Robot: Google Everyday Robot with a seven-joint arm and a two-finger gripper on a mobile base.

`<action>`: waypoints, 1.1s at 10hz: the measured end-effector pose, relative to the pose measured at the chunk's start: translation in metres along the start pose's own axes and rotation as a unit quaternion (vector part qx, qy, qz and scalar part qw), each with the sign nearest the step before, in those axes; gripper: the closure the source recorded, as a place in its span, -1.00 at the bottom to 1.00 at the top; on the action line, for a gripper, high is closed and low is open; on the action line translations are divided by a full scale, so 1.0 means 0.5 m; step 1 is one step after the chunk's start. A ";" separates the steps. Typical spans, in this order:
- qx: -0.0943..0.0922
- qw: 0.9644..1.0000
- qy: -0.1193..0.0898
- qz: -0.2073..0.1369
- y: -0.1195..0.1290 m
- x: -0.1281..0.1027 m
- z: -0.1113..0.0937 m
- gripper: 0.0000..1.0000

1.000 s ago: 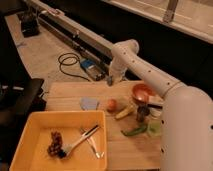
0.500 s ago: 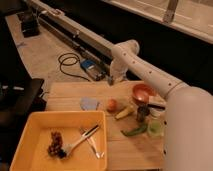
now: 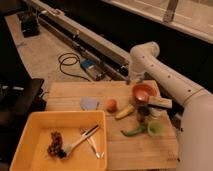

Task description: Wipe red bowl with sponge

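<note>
The tool (image 3: 133,79) hangs at the end of the white arm (image 3: 165,75), low over the far edge of the wooden bench (image 3: 70,92); whether it is clenched or released I cannot tell. Just in front of it, to its right, sits the red bowl (image 3: 144,92), upright near the bench's far right corner. It is round and shallow, orange-red with a glossy inside.

A pale flat bar (image 3: 159,102) lies against the bowl's near right side, and a dark can (image 3: 143,114) stands just in front. An orange fruit (image 3: 112,105) and a yellow banana (image 3: 125,112) lie to the near left. Bare wood runs leftward along the far edge. A large yellow tub (image 3: 30,125) fills the near left corner.
</note>
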 end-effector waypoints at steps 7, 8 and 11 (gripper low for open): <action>-0.003 0.991 0.010 0.137 0.036 0.155 0.023 1.00; -0.003 0.990 0.011 0.137 0.036 0.156 0.023 1.00; -0.017 0.989 -0.007 0.148 0.031 0.148 0.058 1.00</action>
